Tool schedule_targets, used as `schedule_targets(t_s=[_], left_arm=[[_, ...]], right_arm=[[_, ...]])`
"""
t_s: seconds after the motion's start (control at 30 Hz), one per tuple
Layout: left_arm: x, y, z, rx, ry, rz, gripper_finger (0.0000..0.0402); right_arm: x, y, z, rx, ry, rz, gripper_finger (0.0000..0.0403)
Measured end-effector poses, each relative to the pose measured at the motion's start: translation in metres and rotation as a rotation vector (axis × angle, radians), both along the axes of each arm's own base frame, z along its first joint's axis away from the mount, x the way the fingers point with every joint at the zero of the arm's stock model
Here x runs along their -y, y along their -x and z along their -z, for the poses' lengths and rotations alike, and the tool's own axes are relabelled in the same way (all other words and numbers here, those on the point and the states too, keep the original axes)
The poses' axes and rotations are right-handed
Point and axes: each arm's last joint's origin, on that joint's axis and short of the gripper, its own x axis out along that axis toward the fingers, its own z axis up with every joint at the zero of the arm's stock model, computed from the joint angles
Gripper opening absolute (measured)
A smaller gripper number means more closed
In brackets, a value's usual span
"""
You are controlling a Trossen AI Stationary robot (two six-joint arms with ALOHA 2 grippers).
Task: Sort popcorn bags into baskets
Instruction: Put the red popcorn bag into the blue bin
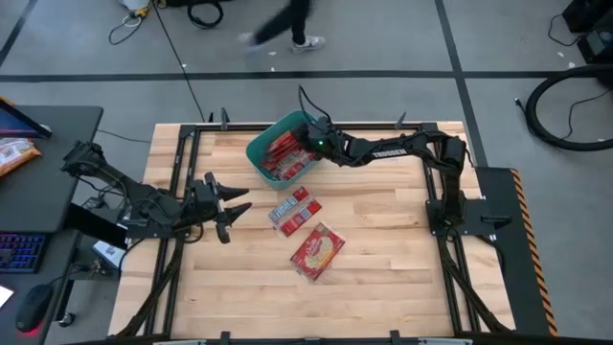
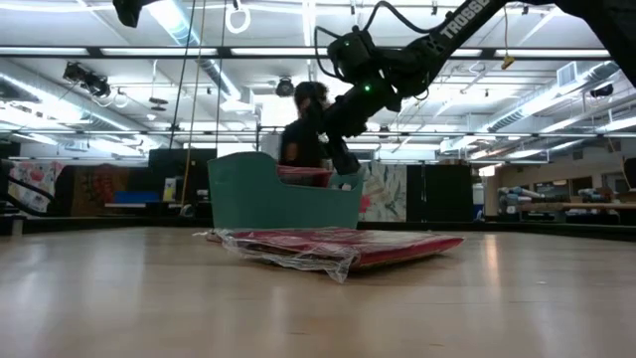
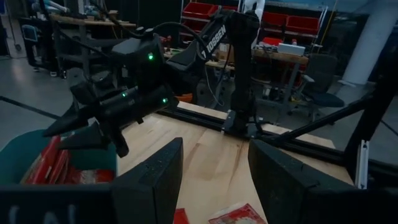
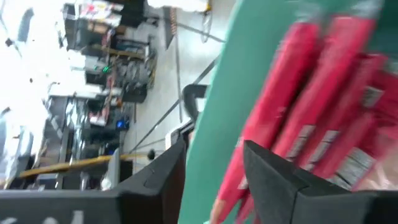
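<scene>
The right gripper (image 1: 305,139), jaws spread and empty, is being held above red popcorn bags (image 1: 284,156) in the teal basket (image 1: 257,153); the left gripper (image 1: 236,206), jaws also spread, is being held beside two bags (image 1: 306,230) on the worktop (image 1: 383,259).

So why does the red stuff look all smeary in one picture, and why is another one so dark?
In the right wrist view the popcorn bags in the teal tub are streaked with blur, and the room beyond is washed out bright. The left wrist view is dim, its own fingers near-black. In the low view, ceiling lights shine on the table.

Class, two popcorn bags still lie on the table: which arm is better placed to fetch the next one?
Probably the left: its tool is open just beside the nearer bag, while the right tool is over the basket.
</scene>
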Motion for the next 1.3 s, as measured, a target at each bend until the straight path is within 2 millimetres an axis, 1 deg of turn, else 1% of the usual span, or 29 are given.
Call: schedule_targets(t_s=[0.23,0.33,0.43,0.63,0.77,0.9,1.07,1.2,1.3], left_arm=[[-0.002,0.002,-0.002,0.015,0.013,-0.022,0.0185],[-0.002,0.003,-0.002,0.011,0.009,-0.039,0.0185],[-0.002,0.003,-0.002,0.015,0.018,-0.041,0.0185],[-0.002,0.003,-0.002,0.038,0.074,-0.042,0.0185],[-0.002,0.003,-0.002,0.069,0.152,-0.043,0.0185],[-0.002,0.002,0.0,0.083,0.218,-0.03,0.0185],[-0.001,0.001,0.001,0.119,0.335,-0.017,0.0185],[0.004,-0.005,0.006,0.094,0.375,0.054,0.0185],[0.009,-0.011,0.012,0.062,0.402,0.091,0.0185]], right_arm=[[0.0,-0.001,-0.002,-0.034,0.061,-0.077,0.0173],[-0.001,-0.003,-0.005,-0.04,0.113,-0.118,0.0172],[-0.005,-0.002,-0.013,-0.051,0.165,-0.135,0.0172],[-0.009,0.008,-0.034,-0.142,0.27,-0.168,0.0172],[-0.012,0.017,-0.049,-0.207,0.318,-0.207,0.0172],[-0.02,0.026,-0.06,-0.282,0.364,-0.278,0.0172],[-0.029,0.033,-0.065,-0.378,0.415,-0.466,0.0172],[-0.038,0.035,-0.063,-0.384,0.482,-0.778,0.0172],[-0.051,0.035,-0.059,-0.356,0.504,-1.016,0.0172]])
